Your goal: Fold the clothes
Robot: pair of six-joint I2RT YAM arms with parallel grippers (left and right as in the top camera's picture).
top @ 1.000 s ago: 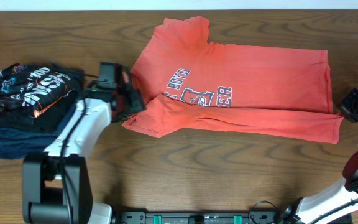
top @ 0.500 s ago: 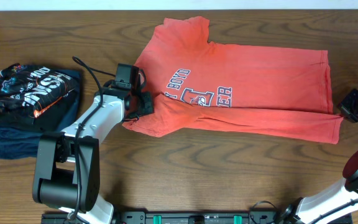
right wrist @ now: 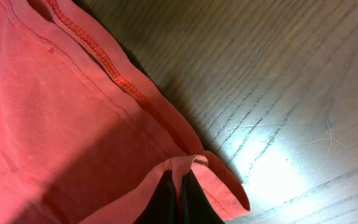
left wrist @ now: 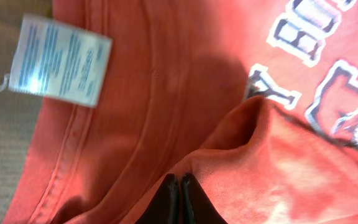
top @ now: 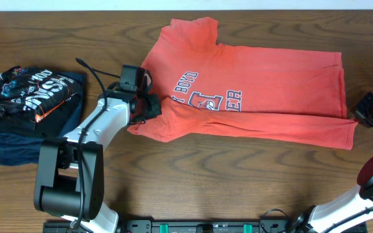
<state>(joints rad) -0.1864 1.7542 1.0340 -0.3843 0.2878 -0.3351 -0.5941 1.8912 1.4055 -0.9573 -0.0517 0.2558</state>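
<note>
You're maybe a third in: the orange T-shirt [top: 258,90] lies sideways mid-surface [top: 238,181] with its near long edge turned over, the left gripper [left wrist: 179,196] and right gripper [right wrist: 179,190] have their jaws pinched on cloth, and the cross folds are left.

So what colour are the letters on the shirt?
The letters are dark with white outlines; left wrist view.

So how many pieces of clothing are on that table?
3 visible: the orange-red T-shirt spread mid-table; at the left edge, a black printed garment stacked on a navy garment. The stack may hide more.
</note>
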